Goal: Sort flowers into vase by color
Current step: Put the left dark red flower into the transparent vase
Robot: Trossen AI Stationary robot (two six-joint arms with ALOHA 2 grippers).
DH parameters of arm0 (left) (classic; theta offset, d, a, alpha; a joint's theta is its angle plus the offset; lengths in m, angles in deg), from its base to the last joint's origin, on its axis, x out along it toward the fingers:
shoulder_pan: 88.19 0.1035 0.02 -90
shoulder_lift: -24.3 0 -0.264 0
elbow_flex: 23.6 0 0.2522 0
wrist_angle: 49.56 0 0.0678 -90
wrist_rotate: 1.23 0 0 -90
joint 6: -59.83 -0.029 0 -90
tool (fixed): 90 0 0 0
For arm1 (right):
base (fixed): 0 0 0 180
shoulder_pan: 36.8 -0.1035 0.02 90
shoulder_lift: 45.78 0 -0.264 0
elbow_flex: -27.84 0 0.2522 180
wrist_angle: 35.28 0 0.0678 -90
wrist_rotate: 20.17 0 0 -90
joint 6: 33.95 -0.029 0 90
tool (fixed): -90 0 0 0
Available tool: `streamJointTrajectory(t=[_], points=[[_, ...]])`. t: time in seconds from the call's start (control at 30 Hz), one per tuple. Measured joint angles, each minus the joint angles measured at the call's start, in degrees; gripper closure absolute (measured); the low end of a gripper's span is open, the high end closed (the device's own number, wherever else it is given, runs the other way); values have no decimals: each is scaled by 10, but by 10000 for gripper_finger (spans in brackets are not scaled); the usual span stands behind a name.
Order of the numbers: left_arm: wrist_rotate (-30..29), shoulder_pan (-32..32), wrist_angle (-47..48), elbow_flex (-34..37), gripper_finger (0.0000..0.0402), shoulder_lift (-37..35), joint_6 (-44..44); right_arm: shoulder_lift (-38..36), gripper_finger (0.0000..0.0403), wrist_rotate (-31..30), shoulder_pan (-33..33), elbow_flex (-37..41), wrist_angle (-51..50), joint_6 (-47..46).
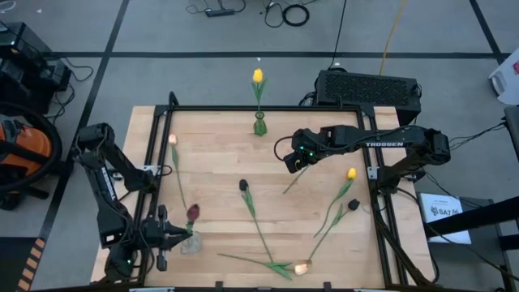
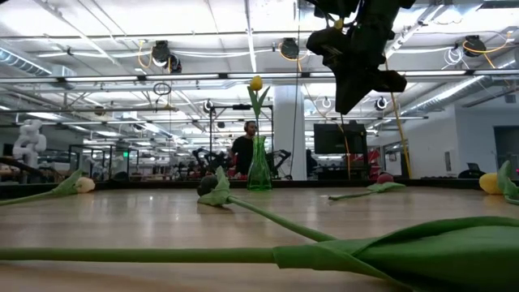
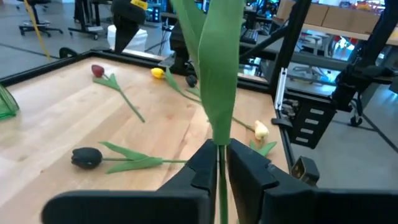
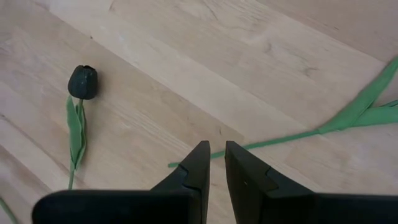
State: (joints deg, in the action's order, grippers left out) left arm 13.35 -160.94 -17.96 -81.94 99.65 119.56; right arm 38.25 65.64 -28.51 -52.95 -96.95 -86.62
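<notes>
Where the left arm reaches in at the desk's (image 1: 219, 154) near left corner, we see its end effector (image 1: 166, 237) narrowed around the stem of a dark red tulip (image 1: 193, 212). This tulip stands upright in a small clear vase (image 1: 191, 243). In the left wrist view the stem runs straight between the fingers (image 3: 205, 171), but we cannot tell whether they press on it.

A peach-pink tulip (image 1: 172, 139) lies just beyond, and a near-black tulip (image 1: 242, 185) lies toward the middle. At the far edge a green vase (image 1: 259, 126) holds a yellow tulip (image 1: 258, 75) upright.

The right end effector (image 1: 293, 165) hangs above the desk right of centre. Its fingers are a narrow gap apart and grip nothing, with a loose stem (image 4: 280, 140) lying on the wood below. Further right lie another yellow tulip (image 1: 351, 173) and a second near-black tulip (image 1: 353, 205).
</notes>
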Motion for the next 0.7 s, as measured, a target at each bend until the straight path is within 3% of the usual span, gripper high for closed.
streamJointTrajectory(t=[0.3,0.43,0.7], points=[[7,2,-10,0,278,0,0,0,360,-3,0,0,6,0],[50,2,-10,0,246,0,0,0,360,-3,0,0,20,0],[118,1,-5,-6,230,-29,-5,0,360,-3,0,0,36,2]])
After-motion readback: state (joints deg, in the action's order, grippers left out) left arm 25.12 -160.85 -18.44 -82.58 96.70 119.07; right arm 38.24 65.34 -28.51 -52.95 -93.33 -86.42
